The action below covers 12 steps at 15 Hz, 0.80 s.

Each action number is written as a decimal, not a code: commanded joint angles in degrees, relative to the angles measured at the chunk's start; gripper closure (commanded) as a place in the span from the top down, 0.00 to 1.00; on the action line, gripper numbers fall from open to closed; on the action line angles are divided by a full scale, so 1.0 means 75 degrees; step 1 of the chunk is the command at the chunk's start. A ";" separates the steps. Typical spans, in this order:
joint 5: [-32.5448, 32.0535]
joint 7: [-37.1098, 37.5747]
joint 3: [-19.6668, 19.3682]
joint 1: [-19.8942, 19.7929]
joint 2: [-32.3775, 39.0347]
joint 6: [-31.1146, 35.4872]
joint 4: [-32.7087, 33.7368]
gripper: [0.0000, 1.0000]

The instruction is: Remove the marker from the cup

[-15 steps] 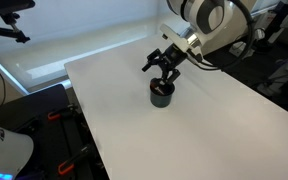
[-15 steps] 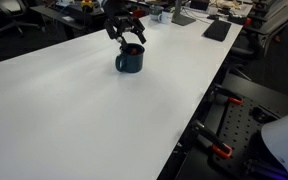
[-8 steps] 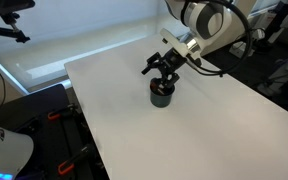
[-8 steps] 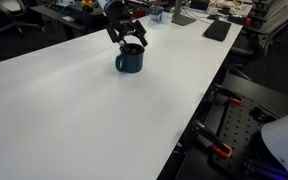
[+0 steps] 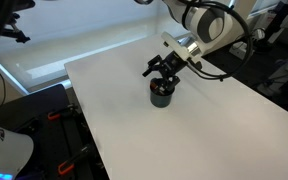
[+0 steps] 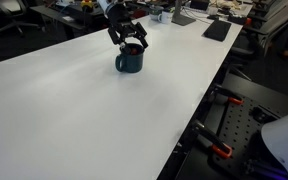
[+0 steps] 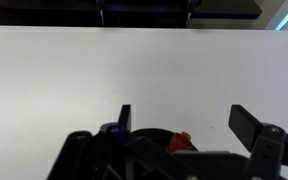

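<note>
hovering over dark teal cup [image 5: 162,95] with end effector [image 5: 163,73] released; orange marker [image 7: 181,143] at 6 o'clock in wrist view; likely light, stiff, slick, so pinch exposed tip.

A white, flat-topped bench [image 5: 199,130] is recorded in both exterior views, its surface plain and level. The cup [image 5: 162,94], dark teal and round, is seen standing upright directly on it [image 6: 129,62], well inside the edges.
</note>
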 commanded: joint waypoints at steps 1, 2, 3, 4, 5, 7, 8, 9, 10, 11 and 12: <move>0.0019 -0.0017 -0.0035 0.0020 0.0023 -0.0025 0.0037 1.00; 0.0018 -0.0017 -0.0035 0.0020 0.0031 -0.0025 0.0037 1.00; 0.0018 -0.0017 -0.0035 0.0020 0.0040 -0.0025 0.0037 1.00; 0.0018 -0.0018 -0.0035 0.0020 0.0046 -0.0025 0.0037 1.00; 0.0018 -0.0018 -0.0035 0.0020 0.0049 -0.0024 0.0037 1.00; 0.0004 -0.0074 -0.0025 0.0013 0.0066 -0.0021 0.0050 0.75; 0.0016 -0.0062 -0.0027 0.0012 0.0069 -0.0015 0.0050 0.74; 0.0017 -0.0070 -0.0025 0.0007 0.0076 -0.0021 0.0059 0.66; 0.0013 -0.0067 -0.0028 0.0009 0.0078 -0.0011 0.0057 0.58; -0.0001 -0.0075 -0.0030 0.0015 0.0076 -0.0006 0.0049 0.49; -0.0015 -0.0088 -0.0030 0.0021 0.0069 0.0006 0.0034 0.42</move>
